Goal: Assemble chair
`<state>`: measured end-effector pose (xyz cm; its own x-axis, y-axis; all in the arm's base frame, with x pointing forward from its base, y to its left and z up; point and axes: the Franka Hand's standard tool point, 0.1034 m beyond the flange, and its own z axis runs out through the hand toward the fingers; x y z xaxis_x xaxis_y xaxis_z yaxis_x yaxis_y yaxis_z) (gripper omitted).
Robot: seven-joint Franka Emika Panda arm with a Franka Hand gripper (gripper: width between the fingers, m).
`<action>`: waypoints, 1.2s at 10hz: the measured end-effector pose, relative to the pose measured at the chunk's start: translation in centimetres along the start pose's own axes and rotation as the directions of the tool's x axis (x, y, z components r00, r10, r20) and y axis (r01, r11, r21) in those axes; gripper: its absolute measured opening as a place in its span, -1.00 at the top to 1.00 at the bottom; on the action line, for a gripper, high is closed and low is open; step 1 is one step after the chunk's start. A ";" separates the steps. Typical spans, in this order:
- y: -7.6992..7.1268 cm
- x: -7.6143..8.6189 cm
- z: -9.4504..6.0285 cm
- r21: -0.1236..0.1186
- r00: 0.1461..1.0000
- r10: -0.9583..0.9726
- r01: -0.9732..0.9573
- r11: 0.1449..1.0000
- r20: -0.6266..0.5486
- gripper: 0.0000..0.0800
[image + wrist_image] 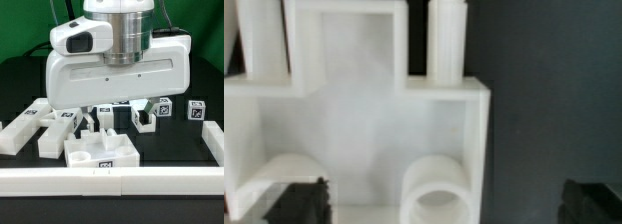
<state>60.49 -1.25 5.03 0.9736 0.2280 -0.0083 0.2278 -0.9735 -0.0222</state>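
Chair, unassembled: its white tagged pieces lie loose on the black worktop (pixel 20 95) below and around the gripper (pixel 122 110). In the exterior view a blocky piece with recesses (pixel 100 150) lies just below and in front of the gripper. Flat bars (pixel 22 132) lie off to the exterior view's left of it. Two small cubes (pixel 163 108) stand to its other side, apart from each other. A plain white rail (pixel 110 182) runs along the front of the worktop, in front of all the pieces. In the wrist view the gripper (pixel 446 205) stands wide open and holds nothing. Its dark fingertips (pixel 295 200) are set far apart over a white slab (pixel 358 120) that has two rounded recesses and two narrow bars. One fingertip overlaps the slab's edge and the other hangs over bare worktop; whether either touches the slab cannot be told.
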 end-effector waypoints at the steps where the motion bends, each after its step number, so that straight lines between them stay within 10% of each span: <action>1: -0.1 0.0 0.8 -0.001 1.000 -0.002 0.002 1.000 -0.005 -0.62; 5: -0.5 -0.6 3.5 -0.002 1.000 -0.005 0.005 1.000 -0.008 -0.62; 12: -0.7 -0.6 3.8 -0.001 1.000 -0.009 0.009 1.000 -0.005 0.92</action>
<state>59.68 -0.63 1.29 0.9716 0.2365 -0.0031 0.2364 -0.9714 -0.0217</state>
